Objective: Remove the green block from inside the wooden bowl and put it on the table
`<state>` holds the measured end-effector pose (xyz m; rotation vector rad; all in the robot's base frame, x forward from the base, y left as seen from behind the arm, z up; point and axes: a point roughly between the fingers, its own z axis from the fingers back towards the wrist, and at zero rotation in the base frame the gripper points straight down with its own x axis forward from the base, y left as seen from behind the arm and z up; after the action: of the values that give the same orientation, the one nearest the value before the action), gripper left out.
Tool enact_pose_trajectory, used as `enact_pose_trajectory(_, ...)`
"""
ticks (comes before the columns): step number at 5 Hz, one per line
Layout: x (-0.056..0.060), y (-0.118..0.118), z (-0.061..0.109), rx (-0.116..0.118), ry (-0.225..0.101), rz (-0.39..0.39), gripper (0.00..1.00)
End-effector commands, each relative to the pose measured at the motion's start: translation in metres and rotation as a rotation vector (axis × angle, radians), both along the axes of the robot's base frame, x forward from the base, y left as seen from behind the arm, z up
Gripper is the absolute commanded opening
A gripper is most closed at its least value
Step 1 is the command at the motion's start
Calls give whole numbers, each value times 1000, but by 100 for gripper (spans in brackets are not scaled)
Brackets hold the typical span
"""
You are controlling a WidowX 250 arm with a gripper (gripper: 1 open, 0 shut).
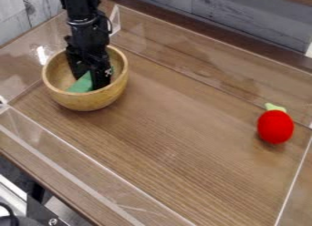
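Reaching straight down into the wooden bowl, my gripper has its jaws spread apart over the green block, which lies inside that bowl. A red strawberry toy sits far right of the bowl on the table.

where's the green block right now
The flat green block lies inside the round tan wooden bowl at the camera view's left, under the black gripper.

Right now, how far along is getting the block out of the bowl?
Nothing is finished: the block lies inside the bowl. In hand: the hand is down in the bowl over it, open, no grip visible. Left: close, lift out, set it on the table.
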<state>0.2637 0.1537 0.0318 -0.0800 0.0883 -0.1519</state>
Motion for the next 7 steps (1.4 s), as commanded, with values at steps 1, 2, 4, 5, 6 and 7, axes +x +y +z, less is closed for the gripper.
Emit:
enact_pose_trajectory(1, 7, 5, 17, 25, -54, 17, 0)
enact_pose_trajectory(2, 6, 2, 25, 18, -66, 39, 0)
enact_pose_trajectory(4, 7, -2, 51, 4, -103, 96, 0)
enact_pose_trajectory(5, 7, -4, 62, -3, -109, 122, 0)
enact_pose_trajectory(6, 8, -10, 74, -19, -122, 150, 0)
enact_pose_trajectory(7, 11, -21, 92, -38, -126, 167, 0)
